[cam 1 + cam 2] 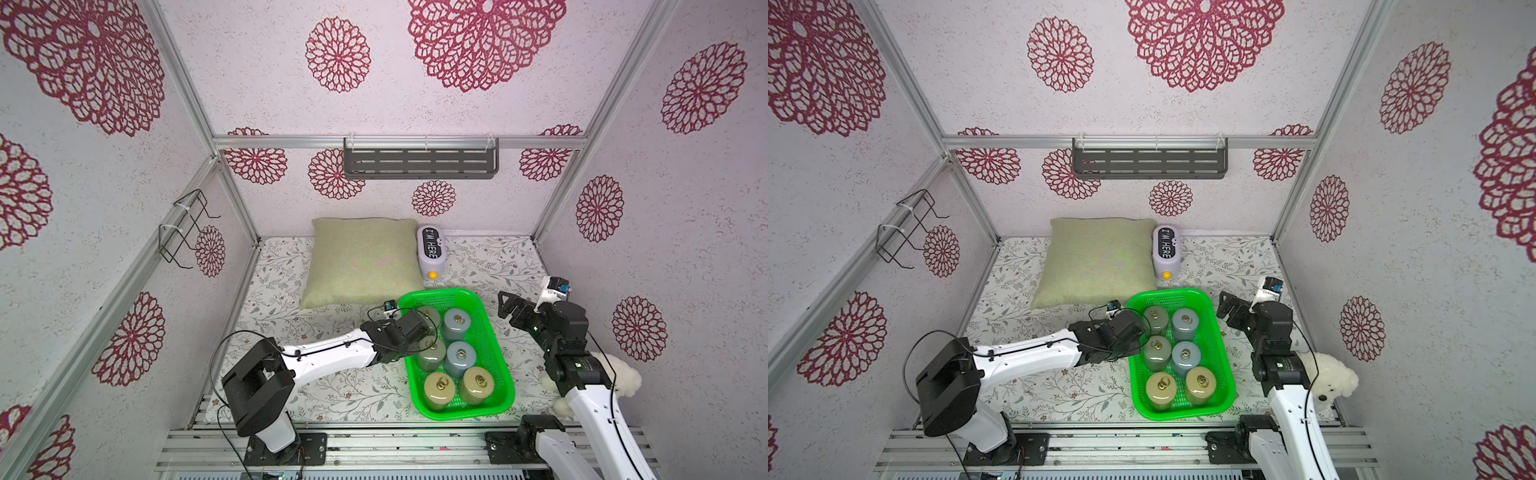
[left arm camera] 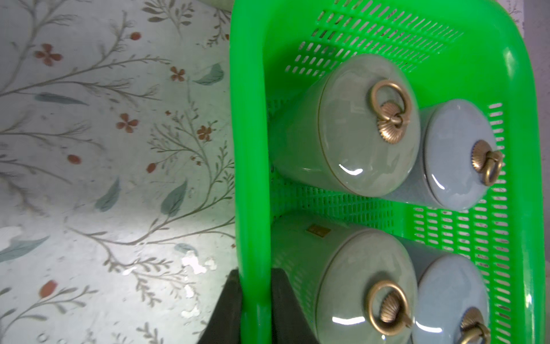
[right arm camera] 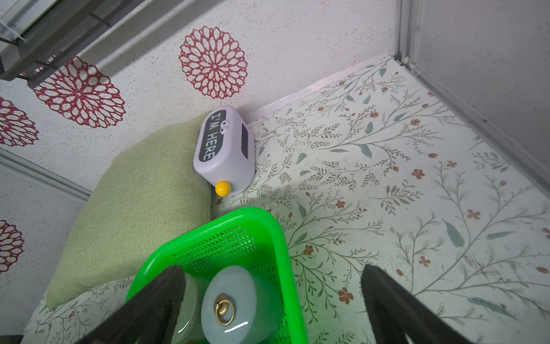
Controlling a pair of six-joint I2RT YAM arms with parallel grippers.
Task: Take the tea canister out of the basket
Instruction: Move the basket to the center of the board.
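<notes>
Left gripper (image 2: 255, 286) pinches the basket (image 2: 250, 149) by its left rim, dragging it, while right gripper (image 3: 272, 277), jaws apart, hangs near the far-right tea canister (image 3: 238, 303).

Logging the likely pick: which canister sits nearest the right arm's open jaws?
The far-row blue-grey canister in the basket; its twin stands a row nearer the robot.

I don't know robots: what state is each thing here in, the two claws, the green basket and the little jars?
basket: holds six jars, one long rim gripped.
tea canisters: all upright, lids on, none lifted out.
left gripper: shut on the basket's rim.
right gripper: open, holding nothing.
pillow: leaning against the back wall, untouched.
</notes>
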